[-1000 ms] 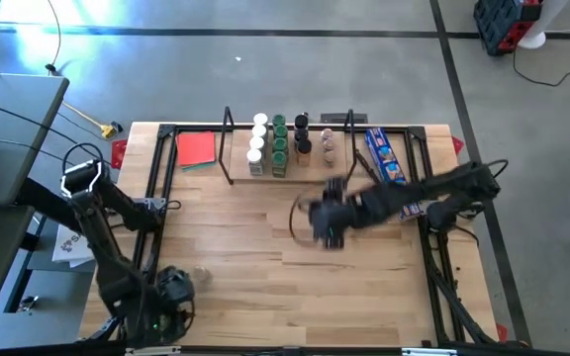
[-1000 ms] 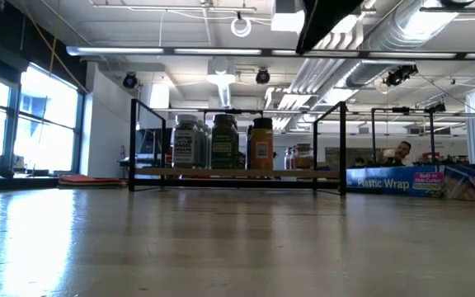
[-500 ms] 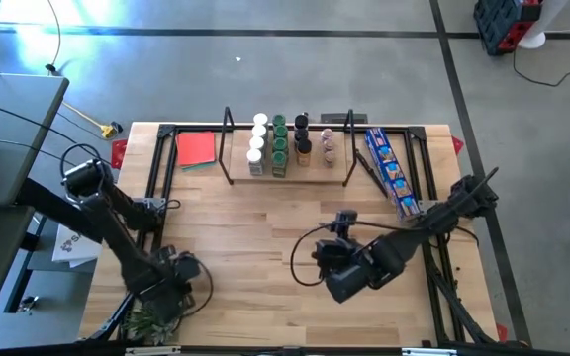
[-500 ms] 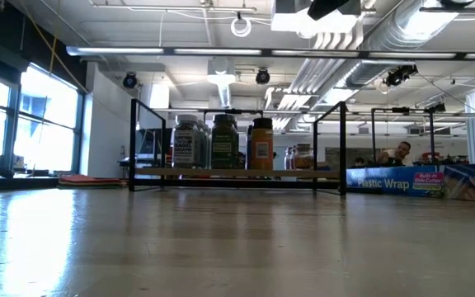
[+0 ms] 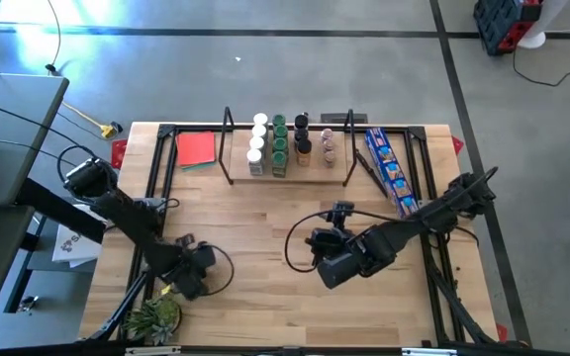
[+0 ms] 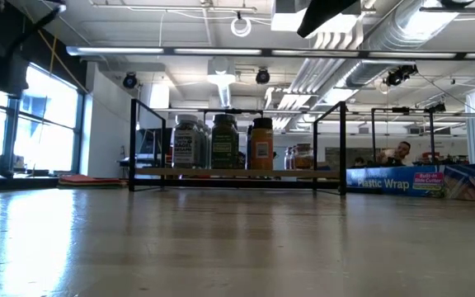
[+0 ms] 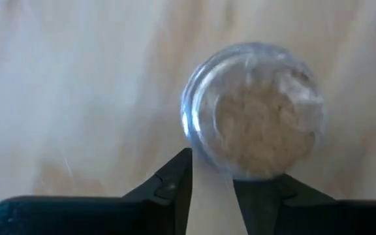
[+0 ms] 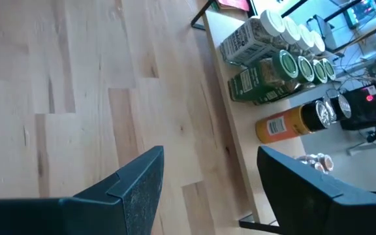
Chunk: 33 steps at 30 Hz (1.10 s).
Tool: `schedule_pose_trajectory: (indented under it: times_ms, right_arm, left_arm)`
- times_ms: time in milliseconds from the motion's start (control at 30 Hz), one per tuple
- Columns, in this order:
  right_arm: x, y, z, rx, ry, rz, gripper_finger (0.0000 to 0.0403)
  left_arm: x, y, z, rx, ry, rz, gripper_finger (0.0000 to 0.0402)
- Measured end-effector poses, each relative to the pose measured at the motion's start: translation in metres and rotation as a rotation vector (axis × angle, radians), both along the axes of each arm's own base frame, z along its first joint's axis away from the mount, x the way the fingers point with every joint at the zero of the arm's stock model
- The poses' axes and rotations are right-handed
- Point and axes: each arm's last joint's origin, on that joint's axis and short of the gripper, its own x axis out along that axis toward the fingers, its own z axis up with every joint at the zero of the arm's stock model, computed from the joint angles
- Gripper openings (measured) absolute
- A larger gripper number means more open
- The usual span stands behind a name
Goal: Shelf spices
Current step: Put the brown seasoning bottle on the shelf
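Observation:
One spice jar [image 7: 256, 114] with a clear top and pale contents stands upright on the table near its front left. My left gripper [image 7: 212, 189] hangs over this jar [image 5: 198, 271], pointing steeply down, with a narrow gap between its fingers. The high view hides the jar under the gripper. The other spices [image 5: 280, 143] stand in rows on the shelf [image 5: 287, 176] at the table's far side. My right gripper [image 8: 211, 170] is open and holds nothing. It hovers over the table's middle right [image 5: 330, 265], pointing left across the table. My left gripper's fingertips [image 7: 185, 166] overlap the rim of the jar's clear top [image 7: 204, 153] in the wrist view, coming from above. I cannot tell whether they touch it. The jar is wider than the gap between the fingers.
A long blue box [image 5: 388, 166] lies right of the shelf and a flat red square [image 5: 196, 148] lies left of it. A green plant [image 5: 154, 318] sits at the near left corner. Black frame rails [image 5: 156, 188] run along the table's sides. Bare wood [image 5: 265, 222] lies between the two arms.
My left gripper has come down and moved from the near left corner toward the table's middle, ending over the jar and uncovering the plant. My right gripper has swung from the table's middle toward the near edge and turned.

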Motion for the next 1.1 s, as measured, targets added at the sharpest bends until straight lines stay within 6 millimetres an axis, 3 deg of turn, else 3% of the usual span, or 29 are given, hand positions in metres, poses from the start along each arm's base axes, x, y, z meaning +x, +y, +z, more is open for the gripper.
schedule_pose_trajectory:
  times_ms: [300,467,600,767,900,1100]
  right_arm:
    - [0.008,-0.004,-0.005,0.035,-0.013,-0.026,0.0241]
    - [0.016,-0.005,-0.023,0.083,0.053,0.0,0.0241]
    - [0.02,-0.006,-0.065,0.196,0.031,0.055,0.0241]
    - [0.031,-0.02,-0.115,0.438,-0.247,0.119,0.0241]
    - [0.036,-0.038,-0.125,0.486,-0.414,0.098,0.0241]
    - [0.041,-0.059,-0.126,0.498,-0.409,0.087,0.0241]
  left_arm:
    - [0.058,0.045,0.001,0.143,-0.303,-0.01,0.0081]
    - [0.079,0.053,0.01,0.108,-0.423,-0.025,0.0071]
    - [0.075,0.046,0.016,0.1,-0.397,-0.025,0.0063]
    - [0.058,0.035,0.017,0.117,-0.374,0.018,0.0056]
    - [0.053,0.027,0.016,0.061,-0.371,0.047,0.0056]
    - [0.051,0.022,0.016,0.032,-0.358,0.026,0.0056]
